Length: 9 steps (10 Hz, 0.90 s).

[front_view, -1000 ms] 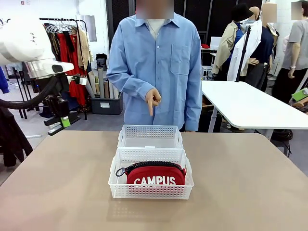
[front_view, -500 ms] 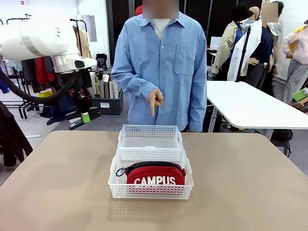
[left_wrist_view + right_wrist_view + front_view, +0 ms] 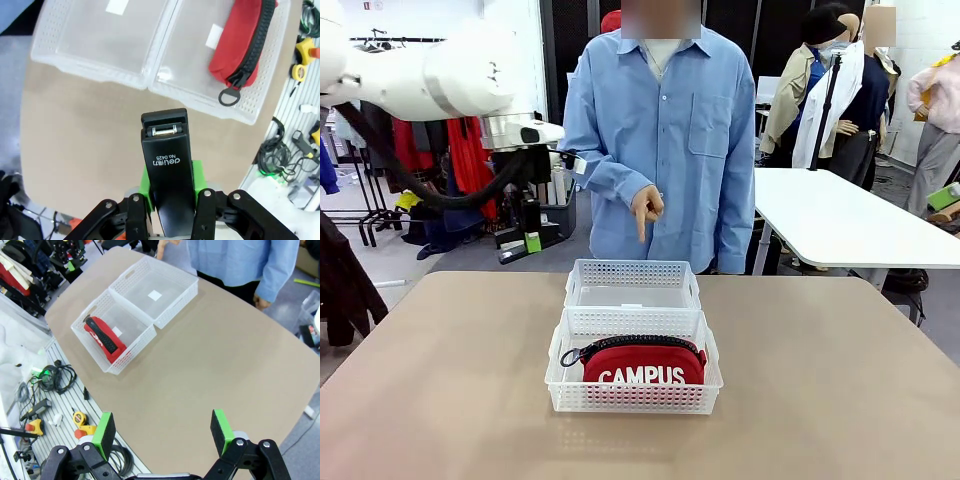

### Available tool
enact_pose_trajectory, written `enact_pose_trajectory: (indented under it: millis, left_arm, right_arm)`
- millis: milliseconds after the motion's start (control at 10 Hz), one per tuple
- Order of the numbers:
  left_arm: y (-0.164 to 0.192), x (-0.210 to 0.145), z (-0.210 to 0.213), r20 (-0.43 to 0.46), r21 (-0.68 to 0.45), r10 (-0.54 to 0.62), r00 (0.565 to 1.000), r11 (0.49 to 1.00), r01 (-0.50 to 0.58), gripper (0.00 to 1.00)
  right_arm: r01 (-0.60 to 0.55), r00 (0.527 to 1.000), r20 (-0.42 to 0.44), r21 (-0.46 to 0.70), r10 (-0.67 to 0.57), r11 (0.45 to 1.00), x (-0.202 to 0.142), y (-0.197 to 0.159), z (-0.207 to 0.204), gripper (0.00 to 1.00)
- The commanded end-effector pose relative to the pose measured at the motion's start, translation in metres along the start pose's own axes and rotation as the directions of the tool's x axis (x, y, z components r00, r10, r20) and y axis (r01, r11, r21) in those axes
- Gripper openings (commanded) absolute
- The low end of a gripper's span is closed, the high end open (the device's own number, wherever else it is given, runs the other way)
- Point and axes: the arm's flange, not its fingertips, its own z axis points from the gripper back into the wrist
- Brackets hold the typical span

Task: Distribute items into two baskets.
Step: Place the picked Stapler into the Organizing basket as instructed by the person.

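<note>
My left gripper (image 3: 532,242) hangs in the air over the table's far left area, left of the baskets. In the left wrist view the left gripper (image 3: 170,182) is shut on a black stapler (image 3: 166,145), held high over bare tabletop beside both baskets. The far basket (image 3: 632,272) is empty. In the near basket (image 3: 633,398) lies the red "CAMPUS" pouch (image 3: 642,366). From the right wrist view, the two baskets (image 3: 150,290) (image 3: 120,352) and the pouch (image 3: 102,337) sit far below my open right gripper (image 3: 162,432).
A person in a blue shirt stands at the far side, one hand (image 3: 645,210) pointing down over the far basket. A white table (image 3: 840,225) stands behind at the right. Cables and tools (image 3: 55,390) lie on a rail beside the table.
My left arm has swung to the right toward the baskets, carrying the stapler. The person's pointing hand stays roughly where it was.
</note>
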Motion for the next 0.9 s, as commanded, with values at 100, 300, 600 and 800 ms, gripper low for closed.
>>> enact_pose_trajectory:
  millis: [100, 300, 600, 800]
  left_arm:
    - [-0.005, 0.031, 0.003, -0.044, 0.013, -0.075, 0.996, 0.997, 0.076, 0.00]
    - [-0.009, 0.048, 0.000, -0.036, 0.021, -0.105, 0.994, 0.994, 0.105, 0.00]
    - [-0.008, 0.084, -0.011, -0.036, 0.065, -0.136, 0.990, 0.988, 0.138, 0.00]
    - [-0.003, 0.109, -0.022, -0.040, 0.095, -0.176, 0.984, 0.979, 0.179, 0.00]
  right_arm:
    - [-0.003, 1.000, 0.002, 0.002, 0.003, 1.000, 0.001, 0.001, 0.000, 1.00]
    - [-0.003, 1.000, 0.002, 0.002, 0.003, 1.000, 0.001, 0.001, 0.000, 1.00]
    - [-0.003, 1.000, 0.002, 0.002, 0.003, 1.000, 0.001, 0.001, 0.000, 1.00]
    - [-0.003, 1.000, 0.002, 0.002, 0.003, 1.000, 0.001, 0.001, 0.000, 1.00]
